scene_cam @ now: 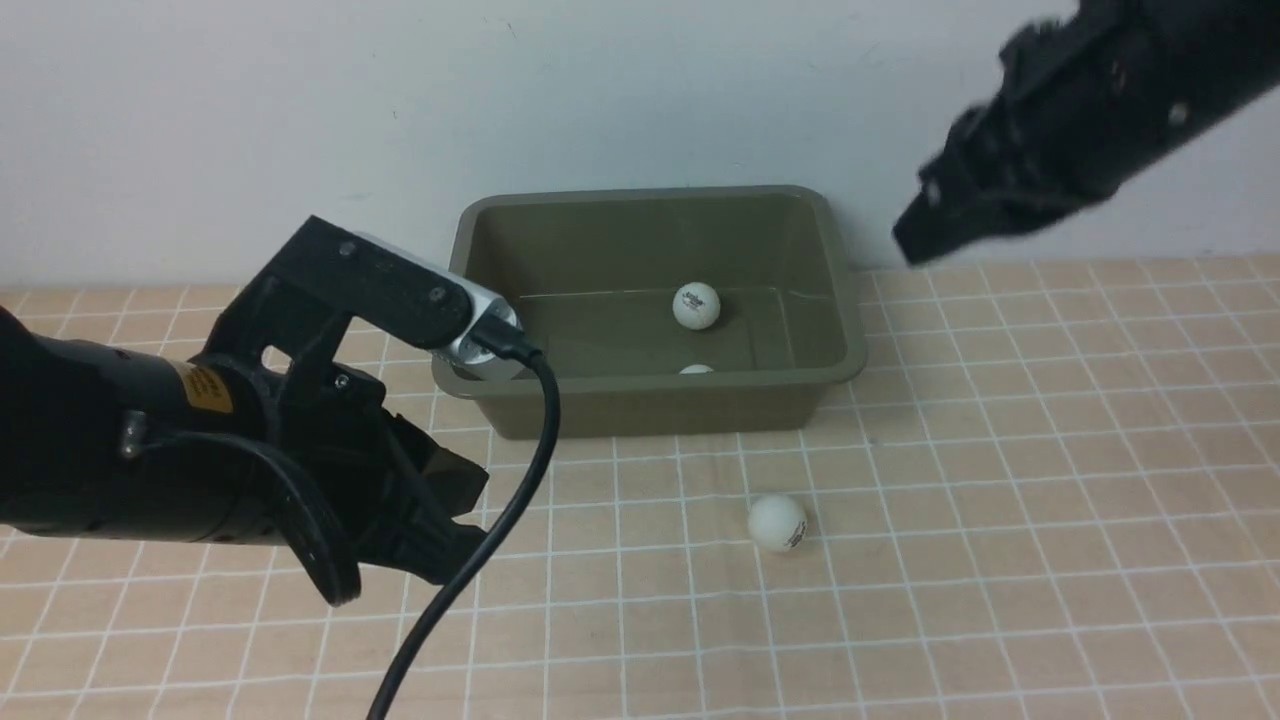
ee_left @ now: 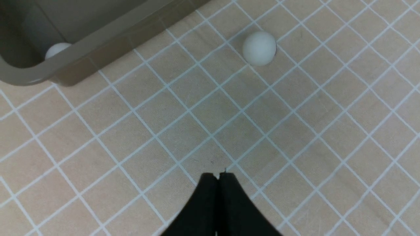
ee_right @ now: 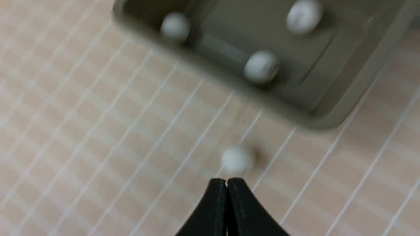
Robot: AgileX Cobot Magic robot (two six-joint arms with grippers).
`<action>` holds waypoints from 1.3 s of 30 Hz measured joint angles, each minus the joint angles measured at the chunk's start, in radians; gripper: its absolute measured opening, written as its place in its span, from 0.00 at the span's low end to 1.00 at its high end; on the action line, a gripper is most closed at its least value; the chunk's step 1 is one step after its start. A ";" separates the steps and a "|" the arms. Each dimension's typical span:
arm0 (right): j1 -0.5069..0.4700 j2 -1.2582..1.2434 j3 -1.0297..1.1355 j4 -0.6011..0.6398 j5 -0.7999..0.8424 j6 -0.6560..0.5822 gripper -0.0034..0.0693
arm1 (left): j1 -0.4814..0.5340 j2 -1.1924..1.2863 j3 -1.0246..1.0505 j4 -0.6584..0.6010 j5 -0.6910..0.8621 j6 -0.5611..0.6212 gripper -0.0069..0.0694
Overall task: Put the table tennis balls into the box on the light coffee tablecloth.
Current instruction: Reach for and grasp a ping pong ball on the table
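Note:
The olive-green box stands at the back of the light coffee tablecloth. Three table tennis balls lie inside it. The front view shows only two of them, one in full and one peeking over the front wall. One more ball rests on the cloth in front of the box. My left gripper is shut and empty, well above the cloth to that ball's left. My right gripper is shut and empty, high up to the right of the box and blurred.
A black cable hangs from the left wrist camera across the box's front left corner. A white wall stands directly behind the box. Checked cloth stretches to the right of the box and toward the front edge.

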 joint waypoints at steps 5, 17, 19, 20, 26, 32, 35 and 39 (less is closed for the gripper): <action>0.031 -0.155 0.295 -0.030 -0.018 -0.063 0.03 | 0.000 0.000 0.000 0.000 0.009 0.010 0.00; 0.109 -0.047 0.534 0.203 -0.550 -0.232 0.33 | 0.000 0.000 0.000 0.000 0.008 0.015 0.00; 0.133 -0.005 0.534 0.219 -0.598 -0.264 0.39 | 0.000 0.000 0.000 0.000 0.007 0.015 0.00; 0.153 0.039 0.534 0.222 -0.638 -0.284 0.44 | 0.000 0.000 0.000 -0.001 0.007 0.015 0.00; 0.172 0.150 0.532 0.225 -0.767 -0.304 0.56 | 0.000 0.000 0.000 -0.003 0.006 0.015 0.00; 0.172 0.199 0.459 0.212 -0.738 -0.268 0.57 | 0.000 0.000 0.000 -0.017 0.006 0.015 0.00; 0.172 0.222 0.387 0.145 -0.653 -0.186 0.57 | 0.000 0.000 0.000 -0.024 0.007 0.015 0.00; 0.172 0.245 0.275 -0.019 -0.525 -0.018 0.57 | 0.000 0.000 0.000 -0.027 0.011 0.015 0.00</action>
